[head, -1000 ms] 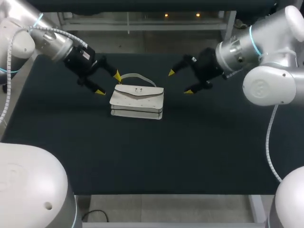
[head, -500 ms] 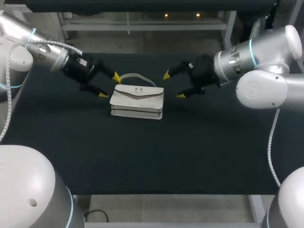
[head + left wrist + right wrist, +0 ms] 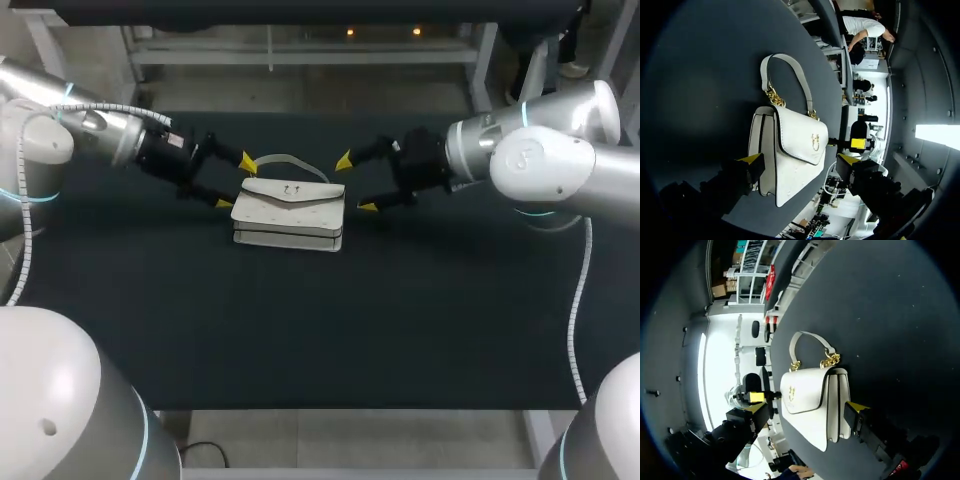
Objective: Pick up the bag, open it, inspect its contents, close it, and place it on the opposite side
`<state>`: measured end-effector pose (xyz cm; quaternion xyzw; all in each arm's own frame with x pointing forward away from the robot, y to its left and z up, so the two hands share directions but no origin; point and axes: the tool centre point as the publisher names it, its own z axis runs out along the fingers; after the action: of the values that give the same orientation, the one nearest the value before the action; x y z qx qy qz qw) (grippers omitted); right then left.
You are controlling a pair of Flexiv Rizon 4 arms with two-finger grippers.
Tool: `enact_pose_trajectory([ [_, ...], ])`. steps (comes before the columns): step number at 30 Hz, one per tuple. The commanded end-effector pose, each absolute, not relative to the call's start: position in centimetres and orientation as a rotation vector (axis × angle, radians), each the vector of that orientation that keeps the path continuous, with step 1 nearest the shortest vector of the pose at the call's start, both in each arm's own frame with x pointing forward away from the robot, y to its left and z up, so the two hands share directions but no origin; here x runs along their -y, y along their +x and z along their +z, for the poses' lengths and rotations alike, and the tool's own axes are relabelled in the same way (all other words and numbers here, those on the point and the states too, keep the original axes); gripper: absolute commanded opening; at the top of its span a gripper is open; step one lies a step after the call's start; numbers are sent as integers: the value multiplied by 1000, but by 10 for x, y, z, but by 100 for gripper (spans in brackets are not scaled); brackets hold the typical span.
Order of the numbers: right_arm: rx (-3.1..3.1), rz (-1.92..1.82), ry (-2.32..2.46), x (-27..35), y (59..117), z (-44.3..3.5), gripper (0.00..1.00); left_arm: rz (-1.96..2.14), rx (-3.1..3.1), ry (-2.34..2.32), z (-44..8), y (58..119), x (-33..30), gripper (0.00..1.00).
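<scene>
The bag [image 3: 289, 213] looks matt white leather, its chain links [image 3: 771, 95] shiny gold metal, the table [image 3: 300, 330] matt dark.

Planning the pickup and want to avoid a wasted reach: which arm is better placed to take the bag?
Left, narrowly. Both tools are open and flank the bag, but the left tool has its tips nearer the bag's end and handle; the right tool stands slightly off.
</scene>
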<state>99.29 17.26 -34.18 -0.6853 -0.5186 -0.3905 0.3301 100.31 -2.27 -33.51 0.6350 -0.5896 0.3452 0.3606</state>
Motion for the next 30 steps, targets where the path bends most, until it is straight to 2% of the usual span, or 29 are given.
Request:
enact_pose_trajectory([
  [1, 1347, -978, -1671, -177, 1003, -352, 97, 897, 1496, 1603, -347, 1014, 24, 100],
  [4, 1340, -966, -1651, -181, 1004, -357, 91, 912, 1475, 1587, -350, 1017, 23, 92],
  [6, 1331, -961, -1629, -182, 1005, -359, 78, 928, 1463, 1581, -350, 1019, 22, 96],
  [7, 1327, -961, -1617, -183, 1006, -359, 75, 929, 1463, 1579, -350, 1020, 22, 95],
  [12, 1324, -951, -1587, -186, 1008, -362, 61, 945, 1455, 1559, -347, 1022, 21, 71],
  [14, 1323, -948, -1579, -188, 1009, -363, 62, 944, 1452, 1550, -347, 1023, 21, 68],
  [16, 1320, -941, -1559, -189, 1009, -364, 65, 944, 1445, 1544, -349, 1024, 22, 70],
  [19, 1321, -928, -1538, -191, 1009, -366, 68, 944, 1438, 1530, -350, 1025, 23, 67],
  [21, 1320, -925, -1529, -192, 1008, -367, 68, 943, 1437, 1524, -351, 1026, 25, 64],
  [25, 1298, -899, -1488, -194, 1008, -370, 67, 939, 1432, 1506, -354, 1028, 29, 62],
  [27, 1290, -879, -1493, -196, 1008, -371, 68, 939, 1430, 1502, -356, 1029, 30, 58],
  [30, 1278, -882, -1470, -196, 1008, -370, 60, 931, 1420, 1497, -358, 1030, 31, 47],
])
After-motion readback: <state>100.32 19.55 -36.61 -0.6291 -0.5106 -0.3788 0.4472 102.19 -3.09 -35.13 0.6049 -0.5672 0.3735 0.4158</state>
